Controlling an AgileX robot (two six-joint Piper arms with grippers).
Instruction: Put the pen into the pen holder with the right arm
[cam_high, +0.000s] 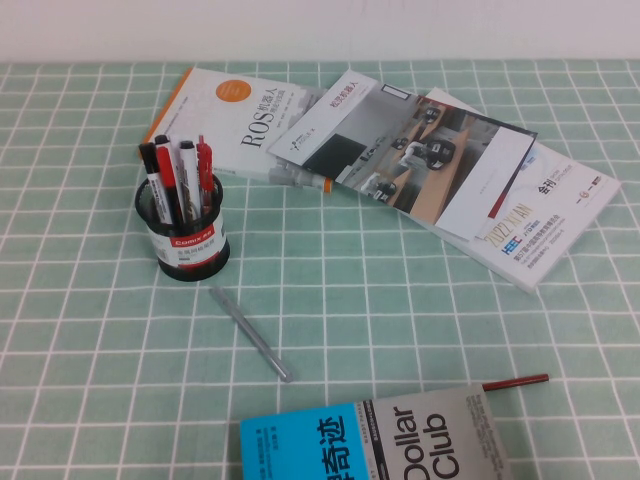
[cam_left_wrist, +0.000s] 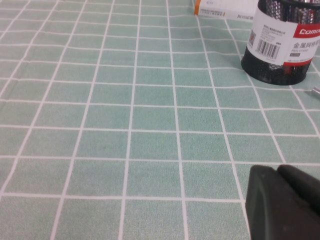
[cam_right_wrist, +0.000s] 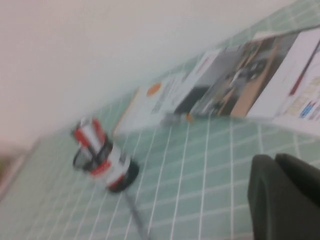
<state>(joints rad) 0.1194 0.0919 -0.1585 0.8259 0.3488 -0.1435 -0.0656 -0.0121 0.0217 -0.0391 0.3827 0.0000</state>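
Pen is lying flat on the green checked tablecloth, just near-right of the pen holder, not touching it from what I see. Holder's upright with red-and-black markers stuck in it. Right gripper is off the cloth with nothing in it, fingers pressed together. Left gripper sits low over the cloth left of the holder; can't tell if it's apart or together. Books lie at the far side.

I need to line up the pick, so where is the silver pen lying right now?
In the high view the silver pen lies flat on the green checked tablecloth, left of centre, just in front of the black mesh pen holder and behind the blue book.
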